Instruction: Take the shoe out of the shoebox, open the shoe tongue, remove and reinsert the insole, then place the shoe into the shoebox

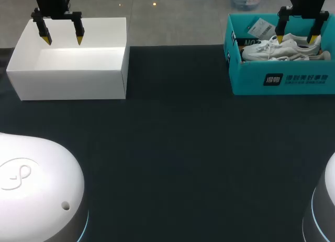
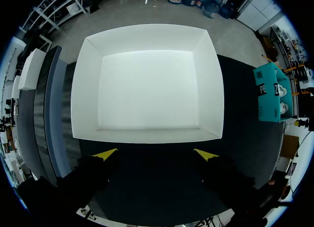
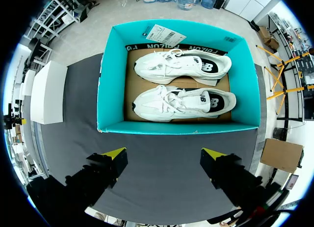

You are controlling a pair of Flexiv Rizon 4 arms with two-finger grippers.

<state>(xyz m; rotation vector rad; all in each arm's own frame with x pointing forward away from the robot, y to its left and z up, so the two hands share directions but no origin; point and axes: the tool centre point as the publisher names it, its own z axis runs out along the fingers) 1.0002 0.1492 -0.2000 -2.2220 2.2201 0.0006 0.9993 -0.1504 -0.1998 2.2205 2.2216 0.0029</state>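
White shoes (image 3: 184, 102) in teal shoebox (image 3: 176, 128), ahead of right tool (image 3: 163, 152)

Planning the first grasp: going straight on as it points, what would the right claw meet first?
Probably the nearer white sneaker in the teal shoebox, ahead of the open right claw; depth is unclear, so possibly the box's near wall.

Right end of shoebox (image 1: 251, 81) beyond head view's edge; shoes (image 1: 277, 49) half behind its front wall.
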